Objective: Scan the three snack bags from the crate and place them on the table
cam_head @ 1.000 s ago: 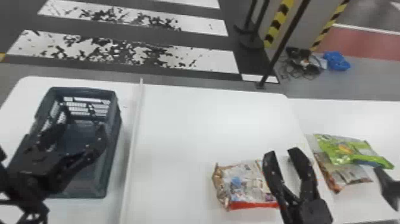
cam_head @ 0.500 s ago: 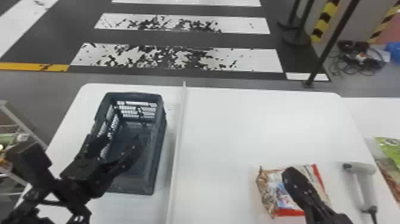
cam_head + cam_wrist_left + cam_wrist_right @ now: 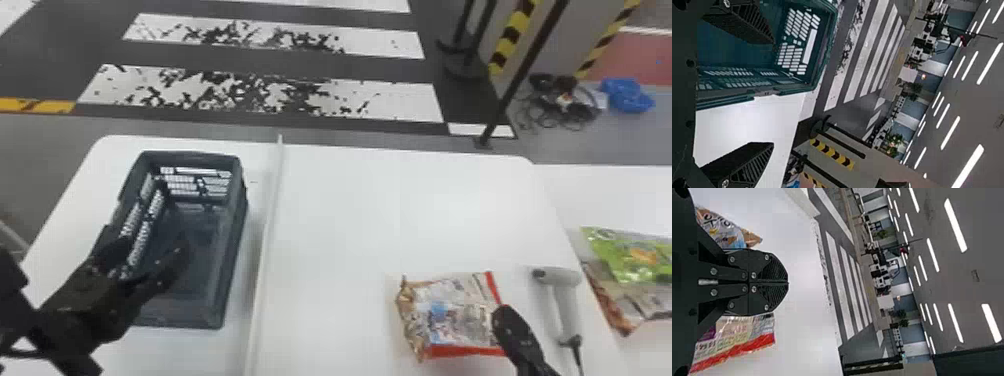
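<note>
You are holding the left tool (image 3: 152, 247) over the dark crate (image 3: 232, 200), on the left of the worktop (image 3: 380, 210), with its two fingers standing well apart. In the left wrist view, one finger of that left tool (image 3: 772, 93) is showing against the crate's inside and the other against white worktop, and open air is lying between them.

Your right tool (image 3: 506, 315) is hanging at the right edge of the red-edged snack bag (image 3: 457, 312); whether it is touching the bag you cannot be telling from here. In the right wrist view, the fingers of the right tool (image 3: 788, 282) are pressing together along a straight seam, gripping nothing, and parts of the bag are showing on either side of them.

That bag is lying flat on the worktop, its crumpled brown end pointing left. Just to its right, the pale scanner (image 3: 565, 300) is resting on the worktop, its cord running toward you. Farther right, the green snack bag (image 3: 630, 255) is lying partly over the brown snack bag (image 3: 617, 312).

A raised white strip (image 3: 267, 235) is running between the crate and the red-edged bag. Beyond the worktop, cables (image 3: 560, 105) and a blue bundle (image 3: 627, 95) are lying on the floor.
</note>
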